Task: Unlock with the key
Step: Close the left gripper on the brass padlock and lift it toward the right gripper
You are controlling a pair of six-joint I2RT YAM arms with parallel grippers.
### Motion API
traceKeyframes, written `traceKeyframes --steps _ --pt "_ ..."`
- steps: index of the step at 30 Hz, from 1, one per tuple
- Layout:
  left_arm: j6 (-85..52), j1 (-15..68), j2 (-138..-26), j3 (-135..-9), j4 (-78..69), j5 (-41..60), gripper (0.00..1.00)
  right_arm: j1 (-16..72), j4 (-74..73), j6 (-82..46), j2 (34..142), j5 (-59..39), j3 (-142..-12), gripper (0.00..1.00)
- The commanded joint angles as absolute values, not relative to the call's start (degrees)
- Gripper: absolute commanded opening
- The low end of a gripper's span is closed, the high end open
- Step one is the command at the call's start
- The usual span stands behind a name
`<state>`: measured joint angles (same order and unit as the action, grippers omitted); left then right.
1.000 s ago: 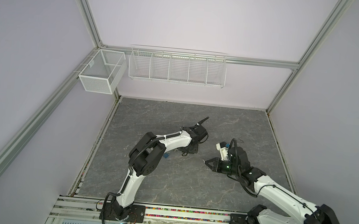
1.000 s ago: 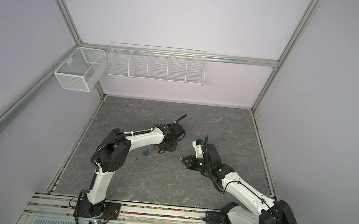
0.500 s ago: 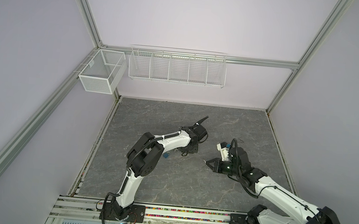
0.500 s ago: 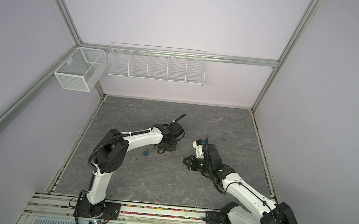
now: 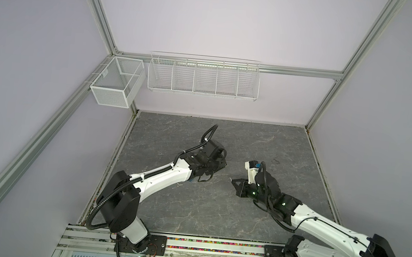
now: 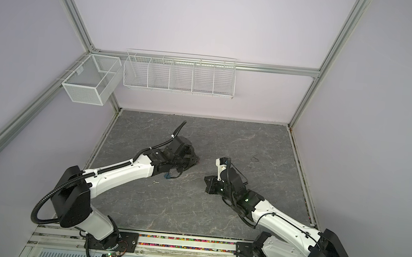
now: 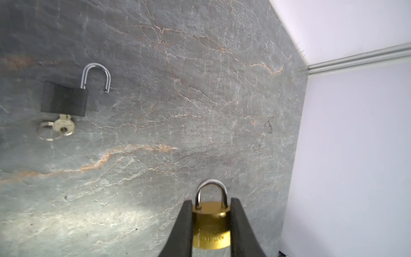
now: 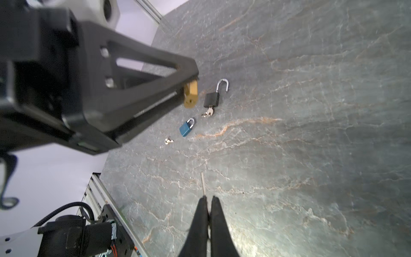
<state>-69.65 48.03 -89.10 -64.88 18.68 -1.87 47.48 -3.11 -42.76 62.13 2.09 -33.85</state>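
rounded brass padlock [image 7: 210, 229], silver shackle [image 7: 212, 182] fully seated

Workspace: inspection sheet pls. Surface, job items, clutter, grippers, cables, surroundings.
Surface: grey stone-look table, one dark mark.
Job's things: brass padlock, shackle closed; black padlock lying with shackle open, ringed key in it; blue padlock closed, loose key beside it.
Clutter: nothing seen.
Grippers: left gripper shut on brass padlock; right gripper shut on key, blade sticking out.
Cables: black conduit loops off left arm.
Surroundings: wire rack and mesh bin on wall rails.
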Motion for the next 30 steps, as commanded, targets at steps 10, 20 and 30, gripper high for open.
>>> traceKeyframes --steps 10,20,30 --pt "-84.05 48.65 -83.41 -58.02 10.56 -3.51 0.0 50.25 -7.92 -40.56 68.35 9.07 -39.0 0.06" --pt "-84.19 48.6 -82.89 -56.94 8.95 -3.44 0.0 50.27 -7.75 -39.68 71.23 10.01 -42.12 0.06" --pt "-84.35 48.52 -81.82 -55.65 7.76 -4.36 0.0 50.37 -6.23 -39.5 72.45 9.97 -43.36 0.06"
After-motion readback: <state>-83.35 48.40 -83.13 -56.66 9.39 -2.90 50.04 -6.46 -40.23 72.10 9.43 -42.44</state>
